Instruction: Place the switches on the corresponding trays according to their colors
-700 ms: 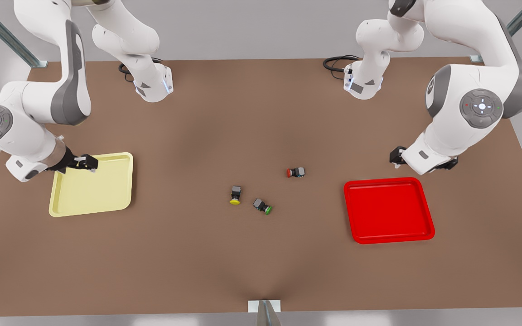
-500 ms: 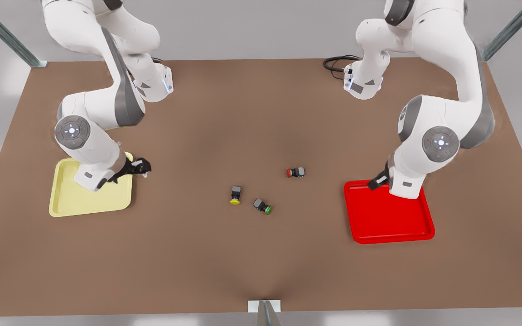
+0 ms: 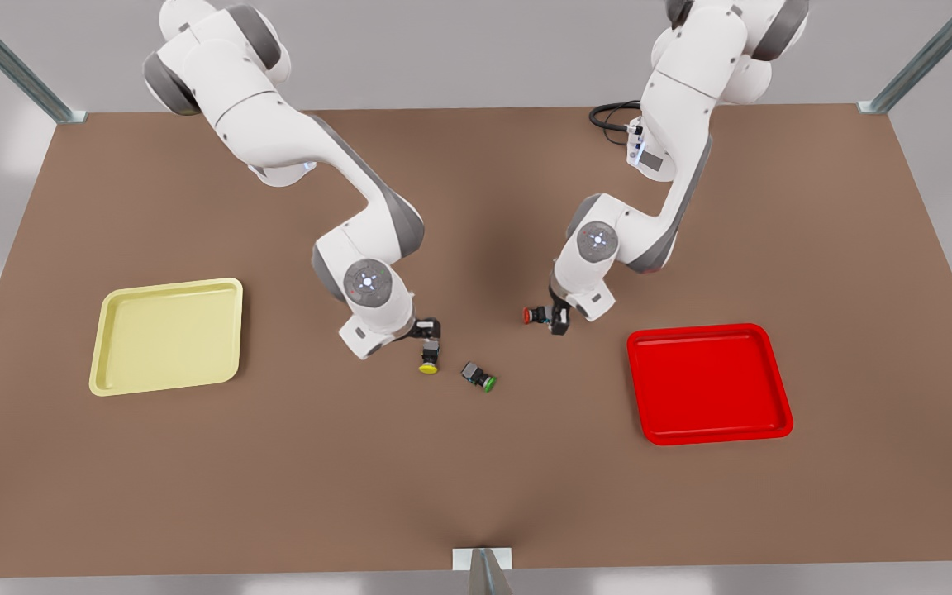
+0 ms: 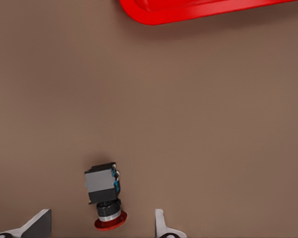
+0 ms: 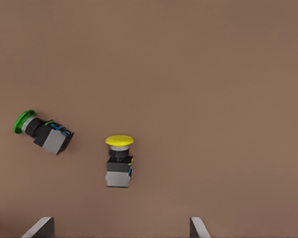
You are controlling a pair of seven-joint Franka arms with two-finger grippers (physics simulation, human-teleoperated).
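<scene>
Hanging open, the left gripper [image 4: 102, 225] sat over the red switch [image 4: 104, 193], near the red tray [image 3: 709, 383]. The right gripper [image 5: 120, 228], open too, was above the yellow switch [image 5: 118, 162], well apart from the yellow tray [image 3: 167, 335]. Both switches looked light and hard; the blocky grey bodies seemed the best place to pinch, since the round caps might slip.

Surface: brown table [image 3: 278, 463], flat, matte.
Front view's left: pale yellow tray [image 3: 104, 339], resting flat.
Front view's right: red tray [image 3: 778, 397], resting flat.
Centre: yellow-capped switch [image 3: 429, 358] and green-capped switch [image 3: 478, 376] near each other; red-capped switch [image 3: 535, 315] apart, all lying on their sides.
</scene>
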